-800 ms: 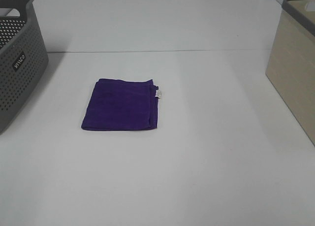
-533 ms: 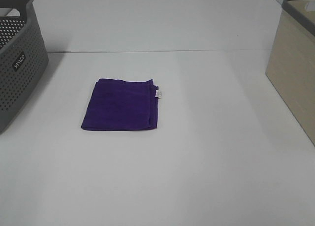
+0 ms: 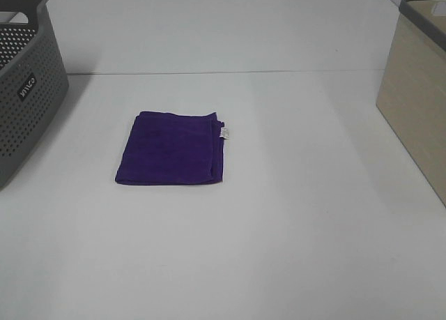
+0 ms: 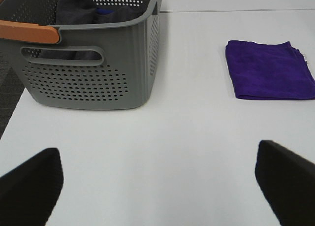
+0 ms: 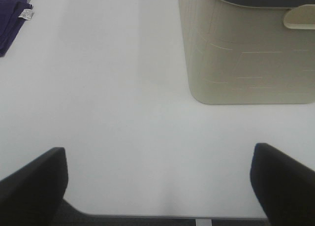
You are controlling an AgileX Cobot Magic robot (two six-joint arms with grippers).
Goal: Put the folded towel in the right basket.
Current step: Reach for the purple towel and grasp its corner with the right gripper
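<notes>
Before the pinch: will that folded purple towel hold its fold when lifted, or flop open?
Probably floppy: the folded purple cloth towel lies flat in soft layers, so a one-edge pinch would likely let it droop and unfold. Likely light; pushed, it should slide or bunch on the smooth white table, not roll.

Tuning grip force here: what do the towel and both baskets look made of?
Towel: soft matte cloth; folded layers, sewn tag. Left basket: grey moulded plastic, judging by punched holes. Right basket: beige with dark rim, smooth matte, probably plastic.
</notes>
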